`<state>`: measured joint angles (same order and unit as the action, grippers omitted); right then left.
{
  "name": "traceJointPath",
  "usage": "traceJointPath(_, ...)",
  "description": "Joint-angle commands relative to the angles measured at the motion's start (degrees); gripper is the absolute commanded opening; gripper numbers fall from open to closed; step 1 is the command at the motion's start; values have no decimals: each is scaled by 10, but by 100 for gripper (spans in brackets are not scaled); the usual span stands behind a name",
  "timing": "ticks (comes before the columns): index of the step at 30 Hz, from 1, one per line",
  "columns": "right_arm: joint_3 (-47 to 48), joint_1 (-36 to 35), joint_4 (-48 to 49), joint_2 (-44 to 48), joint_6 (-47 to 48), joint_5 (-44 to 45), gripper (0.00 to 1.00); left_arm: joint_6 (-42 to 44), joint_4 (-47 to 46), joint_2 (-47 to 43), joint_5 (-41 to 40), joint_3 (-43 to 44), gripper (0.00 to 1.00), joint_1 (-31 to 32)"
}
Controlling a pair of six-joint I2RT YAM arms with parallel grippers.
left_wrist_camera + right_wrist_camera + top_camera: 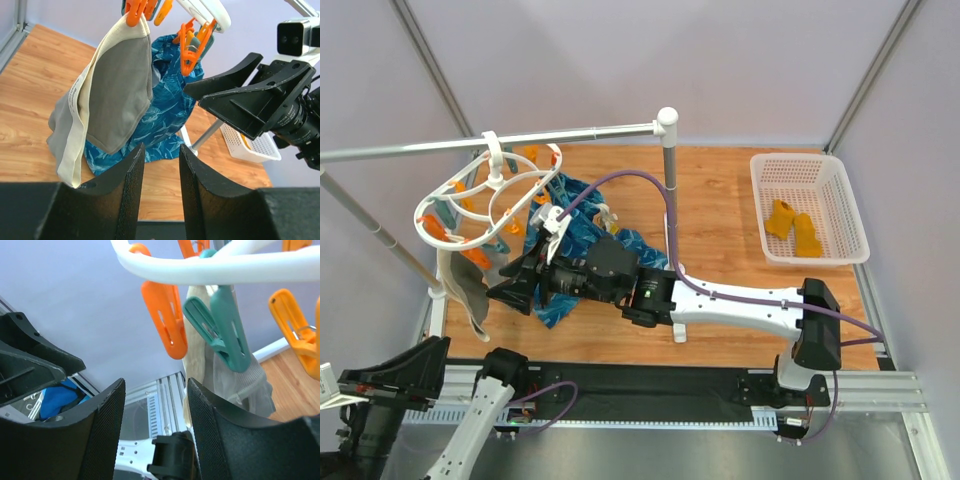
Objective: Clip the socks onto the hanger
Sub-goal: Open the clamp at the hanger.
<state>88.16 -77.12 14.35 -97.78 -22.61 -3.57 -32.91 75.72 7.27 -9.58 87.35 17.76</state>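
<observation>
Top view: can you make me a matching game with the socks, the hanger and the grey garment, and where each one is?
Things:
1. socks
2. hanger
3. grey garment

Places:
A. hooked on the rail
B. in the basket
C. clipped under the hanger

Pairs: 1-B, 2-A, 3-C

Grey-beige garment (110, 95) hangs from an orange clip (136, 12) above the left hand (161, 150).
</observation>
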Motion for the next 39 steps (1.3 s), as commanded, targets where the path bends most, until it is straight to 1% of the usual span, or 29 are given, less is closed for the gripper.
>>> traceJointPath(1,30,-12,85,-10,12,35,54,20,-3,45,1,-22,42,-11)
traceJointPath(2,31,-14,89,-17,14,71,54,16,-6,42,4,-32,42,-11)
traceJointPath(4,39,-15,96,-28,19,86,54,14,-18,30,16,-59,42,-11)
traceJointPath(12,65,-15,114,-56,27,117,51,14,-58,-23,11,-129,43,-11)
traceJointPath(18,85,-14,111,-72,35,117,49,10,-80,-22,17,-155,43,-11)
traceJointPath(22,82,-15,116,-70,41,108,39,-3,-111,-21,28,-157,43,-11)
traceJointPath(24,59,-14,134,-57,42,105,31,-6,-128,-20,33,-157,43,-11)
traceJointPath(25,52,-14,139,-52,46,106,26,-10,-132,-19,37,-159,43,-11)
traceJointPath(26,46,-14,141,-42,49,103,24,-12,-137,-18,39,-161,43,-11)
traceJointPath(27,39,-14,145,-38,52,99,18,-15,-141,-17,41,-165,43,-11)
traceJointPath(28,37,-15,143,-36,59,96,3,-22,-148,-16,47,-167,43,-11)
traceJointPath(29,39,-14,139,-34,61,95,0,-27,-152,-16,48,-170,43,-11)
traceJointPath(32,39,-14,122,-24,65,88,0,-51,-171,-17,61,-181,43,-11)
traceJointPath(33,39,-14,102,-18,68,88,0,-56,-177,-19,65,-184,43,-11)
traceJointPath(35,39,-14,82,-10,73,87,0,-66,-202,-17,90,-186,43,-11)
traceJointPath(38,28,-12,45,13,78,87,0,-75,-241,-17,120,-191,45,-11)
traceJointPath(39,27,-11,18,18,78,84,0,-83,-259,-17,125,-190,49,-11)
